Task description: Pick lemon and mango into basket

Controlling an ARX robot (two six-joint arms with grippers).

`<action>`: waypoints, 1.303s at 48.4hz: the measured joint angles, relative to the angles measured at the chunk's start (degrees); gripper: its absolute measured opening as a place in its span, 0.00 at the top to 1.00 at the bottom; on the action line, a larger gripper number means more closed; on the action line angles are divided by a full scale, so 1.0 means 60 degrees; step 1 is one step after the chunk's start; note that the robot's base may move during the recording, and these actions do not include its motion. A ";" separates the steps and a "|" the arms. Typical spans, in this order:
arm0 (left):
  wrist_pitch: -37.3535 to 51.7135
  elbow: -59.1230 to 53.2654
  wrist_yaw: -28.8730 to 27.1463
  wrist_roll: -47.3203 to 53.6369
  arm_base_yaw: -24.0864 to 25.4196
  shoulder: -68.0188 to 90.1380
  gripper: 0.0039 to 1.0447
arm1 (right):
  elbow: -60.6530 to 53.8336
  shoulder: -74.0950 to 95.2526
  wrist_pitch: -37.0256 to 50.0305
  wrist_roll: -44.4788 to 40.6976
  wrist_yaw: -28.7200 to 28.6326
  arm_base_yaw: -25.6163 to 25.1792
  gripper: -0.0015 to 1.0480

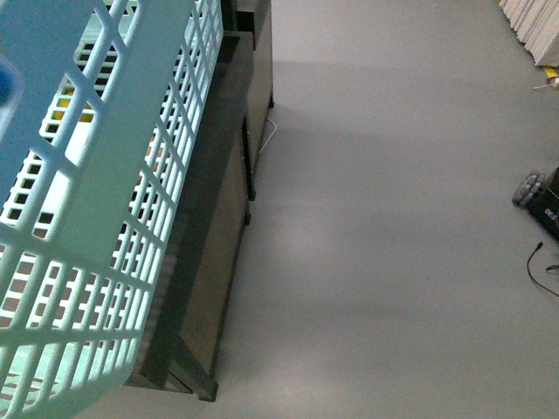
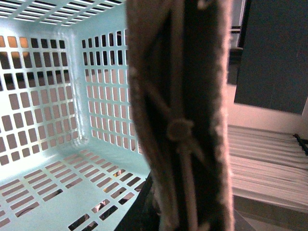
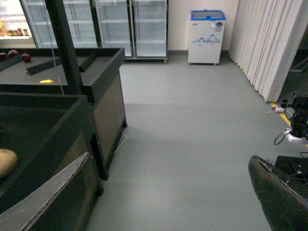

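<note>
- Teal plastic fills the left of the front view. The basket (image 1: 105,175) hangs tilted and very near the camera, its slotted wall in front of the dark worktop (image 1: 214,218).
- Through its slots we see a yellow patch, too hidden for us to name.
- From the left wrist we look at the basket's slotted walls and floor, with the brown ribbed handle (image 2: 180,120) right against the lens.
- We cannot tell how the left gripper's fingers stand, because the handle covers most of that view.
- From the right wrist we see the right gripper (image 3: 169,161) with its fingers (image 3: 53,197) spread wide and holding nothing. It is above the grey floor (image 3: 192,110), just right of the worktop.
- The lemon (image 3: 46,81), small and bright yellow, lies on the far section of the worktop, well apart from the right gripper and not in the basket.
- What we take for the mango (image 3: 6,162) is a rounded yellow-tan fruit cut off by the picture's edge. It lies in the near section of the worktop, left of the right gripper.
- Red apples (image 3: 19,55) sit farther back than the lemon.
- Against the far wall stand glass-door fridges (image 3: 130,24) and a white chest freezer (image 3: 205,36) with a blue lid.
- A pale curtain (image 3: 269,43) hangs on the right.
</note>
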 joint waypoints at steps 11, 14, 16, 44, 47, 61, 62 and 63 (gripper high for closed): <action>0.0000 0.0000 -0.0004 0.0000 0.0004 -0.0004 0.96 | 0.0000 0.0000 0.0000 0.0000 -0.0004 0.0004 0.08; 0.0000 0.0000 -0.0022 0.0004 0.0004 -0.0004 0.96 | 0.0000 0.0000 -0.0004 0.0000 -0.0007 0.0004 0.08; 0.0000 0.0000 -0.0007 0.0004 0.0004 -0.0004 0.96 | 0.0000 0.0000 0.0000 0.0000 -0.0004 0.0004 0.08; 0.0000 0.0000 -0.0007 0.0011 0.0004 -0.0004 0.96 | 0.0000 0.0000 -0.0004 0.0000 0.0004 0.0004 0.08; 0.0000 0.0000 0.0018 0.0000 0.0007 0.0000 0.96 | 0.0000 0.0000 0.0000 0.0000 0.0000 0.0004 0.08; 0.0000 0.0000 0.0022 0.0004 0.0004 -0.0011 0.96 | 0.0000 -0.0004 0.0000 0.0000 0.0000 0.0004 0.08; 0.0000 -0.0004 0.0025 0.0004 0.0004 -0.0011 0.96 | 0.0000 0.0000 0.0000 0.0000 0.0000 0.0004 0.08; 0.0000 -0.0004 0.0025 0.0004 0.0007 -0.0011 0.96 | 0.0000 0.0000 -0.0004 -0.0004 -0.0007 0.0004 0.08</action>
